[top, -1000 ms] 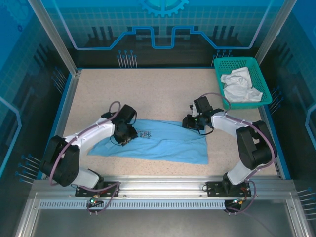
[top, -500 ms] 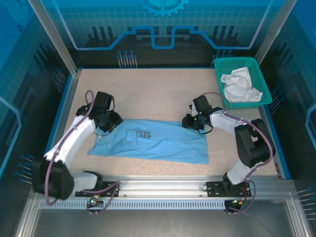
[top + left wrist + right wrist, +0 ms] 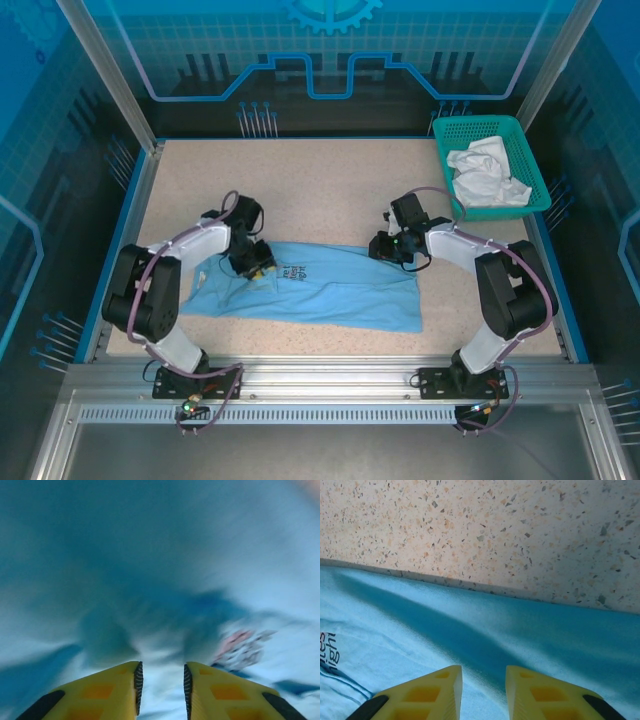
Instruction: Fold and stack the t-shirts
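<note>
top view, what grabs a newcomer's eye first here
A light blue t-shirt lies spread across the table, the left gripper beside its chest print, the right gripper at its far edge on the right. A crumpled white t-shirt sits in the teal basket at the far right corner.

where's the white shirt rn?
Top view: the white shirt lies crumpled inside the teal basket at the table's far right corner.
</note>
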Available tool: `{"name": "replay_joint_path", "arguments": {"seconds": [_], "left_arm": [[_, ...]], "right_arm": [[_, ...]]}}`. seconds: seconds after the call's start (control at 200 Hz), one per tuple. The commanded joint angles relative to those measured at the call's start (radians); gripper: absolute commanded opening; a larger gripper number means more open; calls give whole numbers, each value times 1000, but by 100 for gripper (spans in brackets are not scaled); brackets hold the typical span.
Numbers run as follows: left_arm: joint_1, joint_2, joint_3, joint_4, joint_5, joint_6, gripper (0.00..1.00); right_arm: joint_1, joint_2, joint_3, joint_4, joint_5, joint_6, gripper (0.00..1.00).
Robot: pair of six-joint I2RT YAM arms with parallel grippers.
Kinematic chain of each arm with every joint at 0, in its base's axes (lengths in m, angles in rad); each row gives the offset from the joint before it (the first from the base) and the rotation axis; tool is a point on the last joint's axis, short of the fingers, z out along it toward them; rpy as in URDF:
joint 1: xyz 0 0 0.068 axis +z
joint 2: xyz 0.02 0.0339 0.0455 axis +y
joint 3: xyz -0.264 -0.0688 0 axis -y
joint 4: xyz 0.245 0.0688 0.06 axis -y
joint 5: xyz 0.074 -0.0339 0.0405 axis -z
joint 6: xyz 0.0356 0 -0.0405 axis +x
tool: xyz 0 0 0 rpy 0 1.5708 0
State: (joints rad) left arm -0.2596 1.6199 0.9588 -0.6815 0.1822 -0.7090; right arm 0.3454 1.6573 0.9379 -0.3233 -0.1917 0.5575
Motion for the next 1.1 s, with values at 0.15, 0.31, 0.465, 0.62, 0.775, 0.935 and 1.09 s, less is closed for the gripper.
{"name": "replay_joint_path", "arguments": {"seconds": [0.15, 0.31, 0.465, 0.62, 0.775, 0.935, 1.09], "left_arm": [[10, -193, -167, -69, 181, 44, 33], [44, -309, -4, -153, 181, 55, 39], [155, -234, 155, -185, 92, 82, 35], [229, -77, 186, -141, 54, 84, 26], [244, 87, 220, -105, 25, 93, 24], [275, 205, 247, -125, -123, 96, 23], [366, 219, 195, -139, -240, 70, 30]], "right_arm": [[-25, -2, -8, 9, -18, 12, 30], [-24, -15, -15, 11, -12, 14, 30], [-35, -74, -32, -20, 47, 43, 30], [-90, -89, -45, -79, 93, 79, 28], [-129, -89, -50, -98, 112, 68, 23], [-137, 3, 9, -151, 98, 56, 17], [-156, 40, 8, -173, 150, 107, 15]]}}
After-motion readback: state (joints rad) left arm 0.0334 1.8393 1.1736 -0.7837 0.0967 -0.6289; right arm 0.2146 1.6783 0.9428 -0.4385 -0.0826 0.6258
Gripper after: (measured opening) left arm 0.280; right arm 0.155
